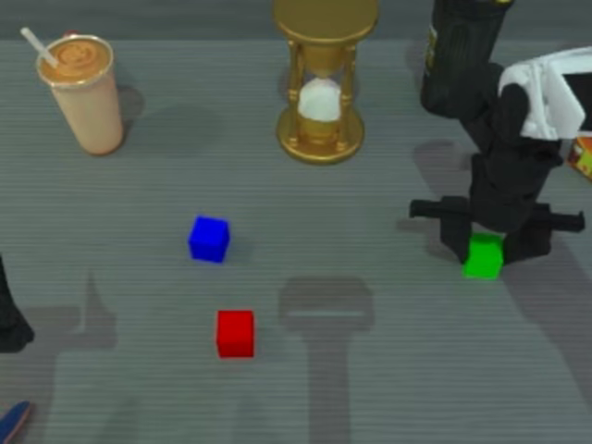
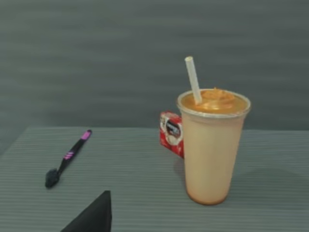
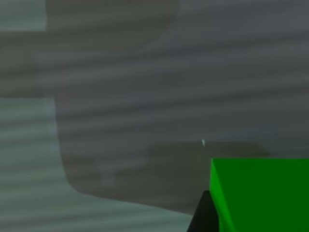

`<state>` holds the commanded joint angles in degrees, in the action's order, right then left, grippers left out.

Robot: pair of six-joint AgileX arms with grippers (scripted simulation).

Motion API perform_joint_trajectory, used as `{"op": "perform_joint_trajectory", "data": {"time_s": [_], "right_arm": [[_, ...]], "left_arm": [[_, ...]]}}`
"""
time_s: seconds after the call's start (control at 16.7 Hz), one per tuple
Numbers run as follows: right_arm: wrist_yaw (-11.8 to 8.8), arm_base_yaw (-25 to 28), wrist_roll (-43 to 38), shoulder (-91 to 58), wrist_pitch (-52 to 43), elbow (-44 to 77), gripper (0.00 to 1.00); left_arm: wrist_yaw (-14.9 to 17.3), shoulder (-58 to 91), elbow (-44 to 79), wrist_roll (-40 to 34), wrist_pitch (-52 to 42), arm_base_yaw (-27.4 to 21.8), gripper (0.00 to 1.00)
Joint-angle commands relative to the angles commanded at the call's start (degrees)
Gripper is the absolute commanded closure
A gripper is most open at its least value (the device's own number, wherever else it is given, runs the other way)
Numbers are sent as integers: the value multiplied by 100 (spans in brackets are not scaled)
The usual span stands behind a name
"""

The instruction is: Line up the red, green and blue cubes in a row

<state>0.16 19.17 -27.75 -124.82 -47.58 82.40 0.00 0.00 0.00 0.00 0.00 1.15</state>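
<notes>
The green cube point(image 1: 483, 257) is at the right of the table, between the dark fingers of my right gripper point(image 1: 486, 242), which is shut on it. In the right wrist view the green cube point(image 3: 260, 193) fills the corner, with one dark finger point(image 3: 203, 217) pressed against its side and the shadowed table behind. The blue cube point(image 1: 209, 239) rests left of centre. Nearer the front, the red cube point(image 1: 235, 333) sits just to the blue one's right. My left arm point(image 1: 11, 319) is parked at the left edge; one black finger point(image 2: 94, 215) shows, with nothing beside it.
A milkshake cup with a straw point(image 1: 85, 92) stands at the back left, with a small red packet point(image 2: 171, 133) behind it. A gold hourglass point(image 1: 324, 88) is at the back centre and a black bottle point(image 1: 458, 55) at the back right. A black-and-purple brush point(image 2: 65, 159) lies on the table.
</notes>
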Motion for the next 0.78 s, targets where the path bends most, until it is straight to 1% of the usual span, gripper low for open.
{"op": "perform_joint_trajectory", "data": {"time_s": [0.36, 0.42, 0.48, 0.6, 0.78], "right_arm": [[0, 0, 0, 0, 0, 0, 100], [44, -17, 24, 110, -50, 27, 100], [44, -13, 26, 115, -69, 43, 100], [45, 5, 31, 187, -289, 196, 100], [44, 19, 28, 412, -939, 561, 100]], "left_arm": [[0, 0, 0, 0, 0, 0, 0], [0, 0, 0, 0, 0, 0, 0], [0, 0, 0, 0, 0, 0, 0], [0, 0, 0, 0, 0, 0, 0], [0, 0, 0, 0, 0, 0, 0]]}}
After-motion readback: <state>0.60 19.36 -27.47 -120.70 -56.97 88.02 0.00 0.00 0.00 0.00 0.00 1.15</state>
